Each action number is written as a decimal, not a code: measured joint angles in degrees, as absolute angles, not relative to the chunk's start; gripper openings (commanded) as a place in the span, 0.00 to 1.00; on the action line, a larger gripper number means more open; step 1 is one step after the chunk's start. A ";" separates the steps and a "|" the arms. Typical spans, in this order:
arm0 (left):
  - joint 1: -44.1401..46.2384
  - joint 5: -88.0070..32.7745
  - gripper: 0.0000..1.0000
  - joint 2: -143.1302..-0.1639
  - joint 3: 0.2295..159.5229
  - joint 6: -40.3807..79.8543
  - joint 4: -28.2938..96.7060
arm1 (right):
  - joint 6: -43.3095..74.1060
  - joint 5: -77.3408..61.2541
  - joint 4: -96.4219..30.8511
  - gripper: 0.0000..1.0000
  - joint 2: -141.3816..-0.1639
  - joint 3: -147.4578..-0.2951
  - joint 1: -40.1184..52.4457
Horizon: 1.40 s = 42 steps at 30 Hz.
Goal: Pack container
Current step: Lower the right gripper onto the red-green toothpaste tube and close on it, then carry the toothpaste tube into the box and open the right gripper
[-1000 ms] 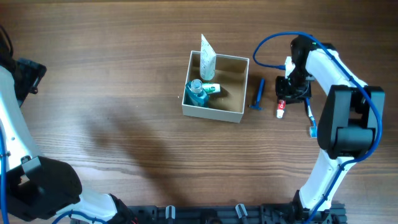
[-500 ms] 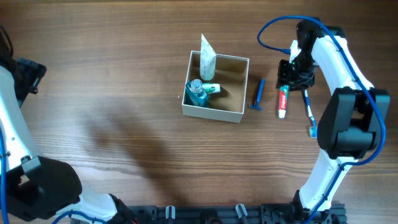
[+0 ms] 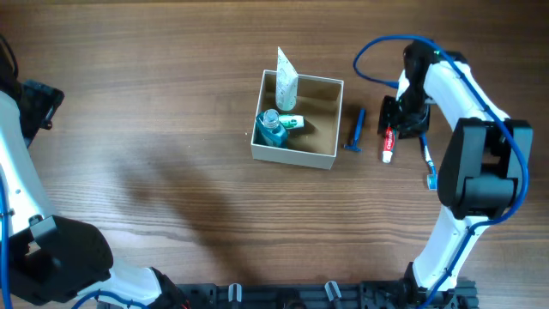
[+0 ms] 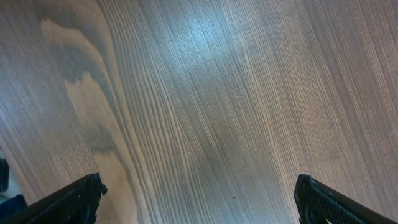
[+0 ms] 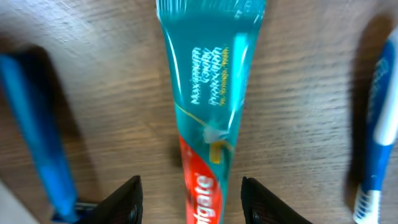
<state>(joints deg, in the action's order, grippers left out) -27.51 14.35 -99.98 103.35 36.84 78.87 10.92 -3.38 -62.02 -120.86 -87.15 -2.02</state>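
Overhead, you had the container point(image 3: 292, 155) sitting mid-table, open top up, with a teal bottle point(image 3: 273, 129), a small green-and-white tube point(image 3: 292, 122) and a tall white sachet point(image 3: 286, 81) inside it. Your right gripper point(image 3: 401, 116) hung to the container's right, beyond a blue razor point(image 3: 354, 130) that lay just beside the box wall, and over the upper end of a toothpaste tube point(image 3: 389, 148). A toothbrush point(image 3: 426, 163) lay further right. Your left arm point(image 3: 13, 180) sat at the far left edge, well apart from the container.

From the left wrist, your left gripper point(image 4: 199, 199) had its jaws spread wide over the wooden table point(image 4: 205, 93).

From the right wrist, your right gripper point(image 5: 194, 199) had its jaws parted, one finger on each side of the toothpaste tube point(image 5: 208, 93), with wood showing in both gaps, so they pinched nothing. The razor point(image 5: 34, 124) lay to one side and the toothbrush point(image 5: 379, 124) to the other.
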 measured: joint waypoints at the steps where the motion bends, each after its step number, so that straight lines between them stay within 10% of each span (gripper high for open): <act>1: -27.51 14.33 1.00 -99.98 103.35 36.84 78.87 | 10.92 -3.22 -61.58 0.52 -120.86 -86.50 -2.02; 6: -27.51 14.35 1.00 -99.98 103.35 36.84 78.87 | 10.94 -2.57 -60.51 0.48 -120.86 -83.94 -2.02; 15: -27.51 14.35 1.00 -99.98 103.35 36.84 78.87 | 12.64 -1.69 -57.89 0.10 -120.11 -82.56 -2.02; 42: -27.51 14.35 1.00 -99.98 103.35 36.84 78.87 | 15.94 -26.09 -78.41 0.12 -111.72 -104.79 4.80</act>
